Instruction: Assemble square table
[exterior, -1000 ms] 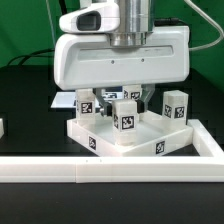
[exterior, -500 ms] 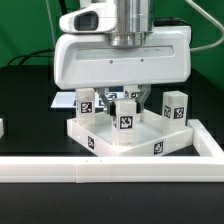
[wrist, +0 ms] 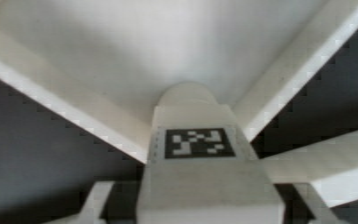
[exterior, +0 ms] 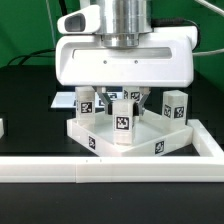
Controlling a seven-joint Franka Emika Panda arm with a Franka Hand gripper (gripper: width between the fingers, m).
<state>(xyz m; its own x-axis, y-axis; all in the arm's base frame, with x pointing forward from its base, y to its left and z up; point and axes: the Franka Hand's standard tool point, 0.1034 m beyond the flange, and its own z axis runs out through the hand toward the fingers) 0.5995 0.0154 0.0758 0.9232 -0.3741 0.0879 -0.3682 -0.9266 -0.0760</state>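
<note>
Leg block held upright over the tabletop

I see the gripper (exterior: 123, 100) clamped on a small white tagged leg block (exterior: 122, 120), long axis vertical, directly above the large white square plastic tabletop (exterior: 95, 137).

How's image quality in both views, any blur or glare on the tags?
Exterior view: sharp and evenly lit; tags on the leg blocks and tabletop are readable, no glare. Wrist view: soft and blurry at close range, though the leg block's tag remains legible.
</note>
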